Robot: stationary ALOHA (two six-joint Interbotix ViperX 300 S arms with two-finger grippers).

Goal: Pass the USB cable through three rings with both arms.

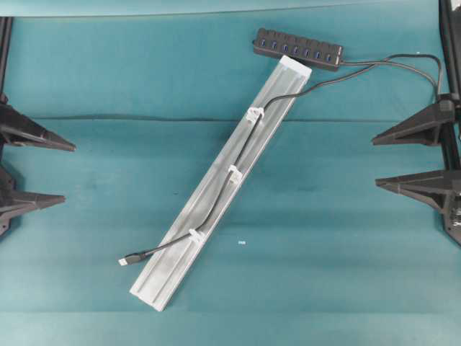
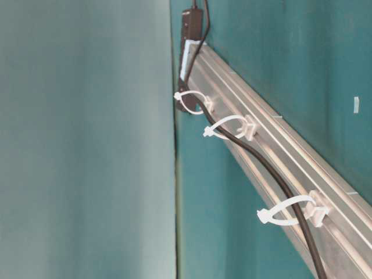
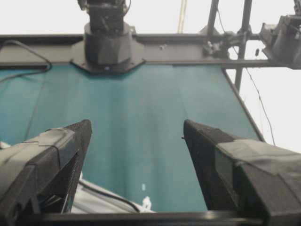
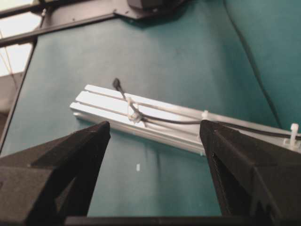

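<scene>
Rail point(image 1: 216, 189), one to seven o'clock across the table: cable point(image 1: 245, 148) appears threaded through all three rings point(image 1: 235, 173), plug point(image 1: 128, 260) out at seven. My left gripper point(image 1: 61, 171) and right gripper point(image 1: 378, 160): fingers spread, empty, at nine and three; nothing left but retreat, I judge. Both arms cropped at frame edges.

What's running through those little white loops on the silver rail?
A thin dark USB cable passes through all three rings on the rail; its plug lies just past the last ring. Each clip hides the short stretch of cable under it.
</scene>
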